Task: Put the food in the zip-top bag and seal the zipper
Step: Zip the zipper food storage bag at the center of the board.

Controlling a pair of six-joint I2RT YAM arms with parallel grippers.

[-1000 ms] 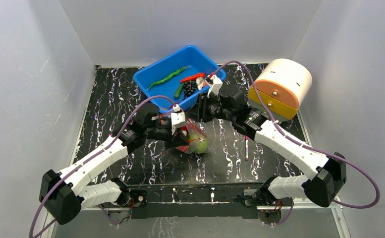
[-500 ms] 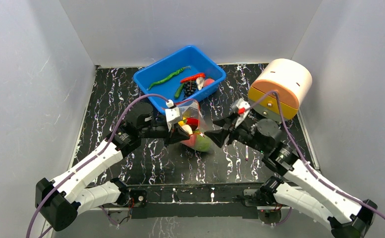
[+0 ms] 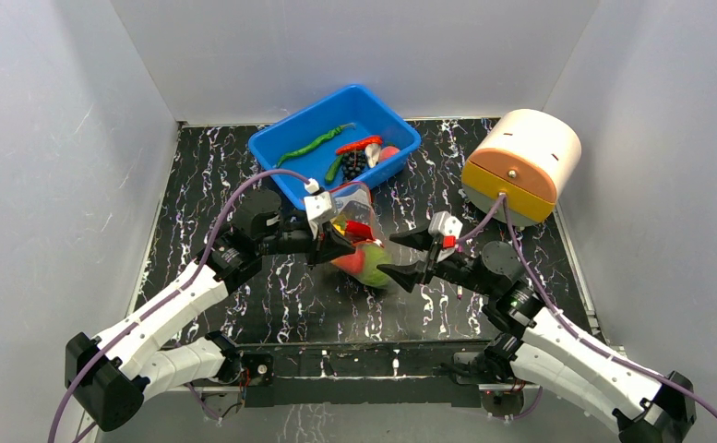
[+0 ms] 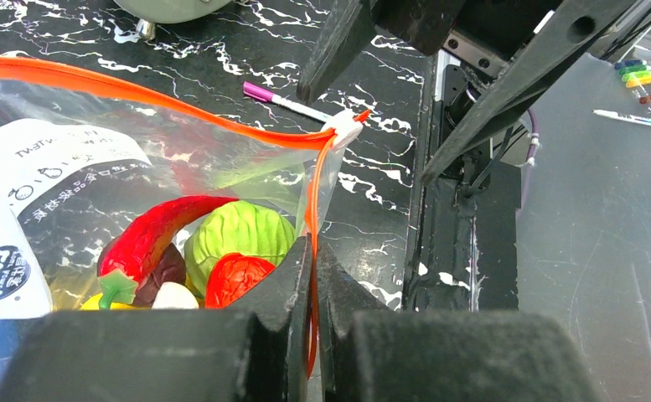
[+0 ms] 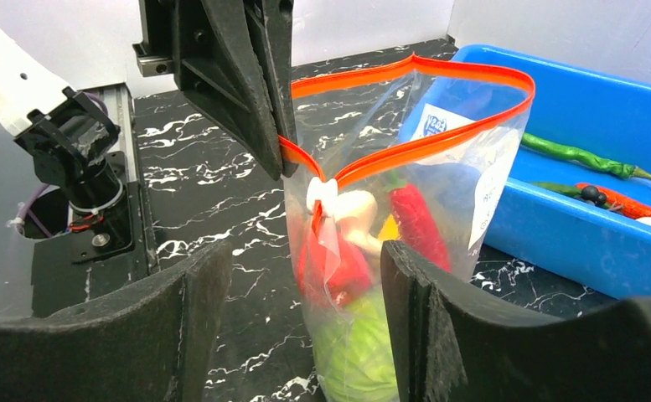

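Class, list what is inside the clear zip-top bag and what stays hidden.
Inside the zip-top bag: green cabbage, red chili, red piece, white mushroom. Its white label covers whatever lies behind it.

Bright, even overhead light casts soft shadows; each wrist view blurs its own near fingers (image 4: 246, 352), sharp beyond them, where glare streaks the bag (image 4: 179, 167).

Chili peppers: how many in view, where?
3. Green chili and red chili in the blue tub; a second red chili inside the zip-top bag. Others may be hidden.
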